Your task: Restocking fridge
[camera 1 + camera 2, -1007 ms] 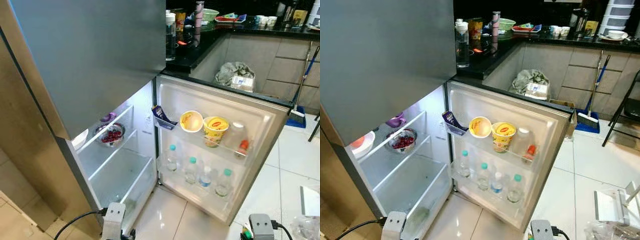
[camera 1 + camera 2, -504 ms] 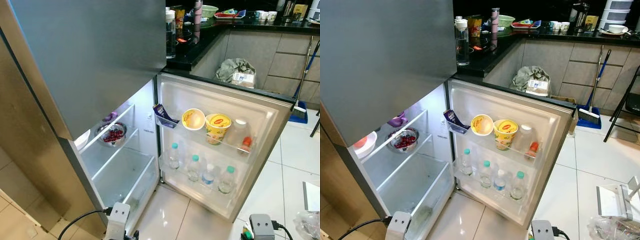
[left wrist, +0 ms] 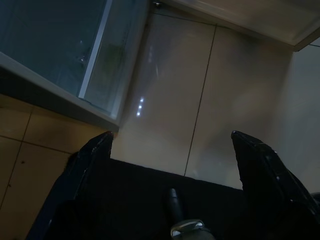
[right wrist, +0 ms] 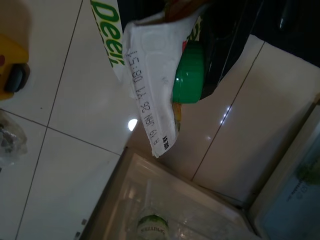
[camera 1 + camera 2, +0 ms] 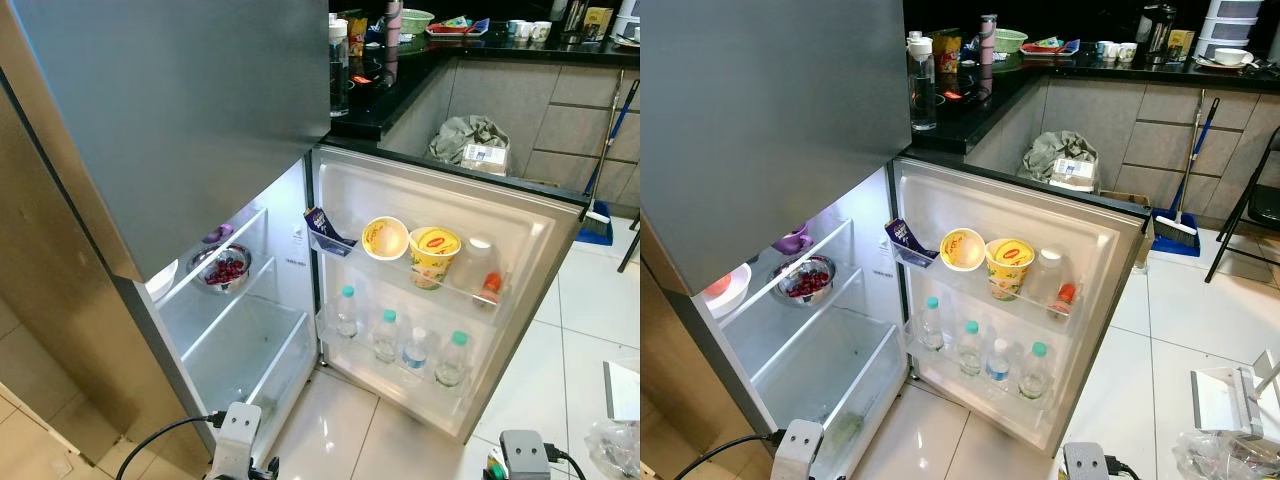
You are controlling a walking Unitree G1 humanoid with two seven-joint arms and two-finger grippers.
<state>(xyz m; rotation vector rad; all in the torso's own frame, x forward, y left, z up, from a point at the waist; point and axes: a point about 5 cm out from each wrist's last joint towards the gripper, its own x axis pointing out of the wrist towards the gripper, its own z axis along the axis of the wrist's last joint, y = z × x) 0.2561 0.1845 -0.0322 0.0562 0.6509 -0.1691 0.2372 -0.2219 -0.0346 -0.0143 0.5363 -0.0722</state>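
Little has changed since the earlier frames: only the head camera has drifted slightly, and the things in the fridge keep their places. In the right wrist view the right gripper is clamped on a white printed drink carton with a green screw cap, held low over the floor tiles just outside the open fridge door; this item is not yet stocked. The door's upper shelf already carries a small blue packet, two instant noodle cups and a red-capped bottle, and the lower shelf four water bottles. Inside, a steel bowl of red fruit sits on the glass shelf, while the crisper drawer below looks nearly bare. The left gripper hangs idle near the floor by the fridge's bottom edge, its fingers spread apart and empty. Judging from this, restocking is partly done: the held item still has to go in, probably on a shelf, and the door is still to be closed.
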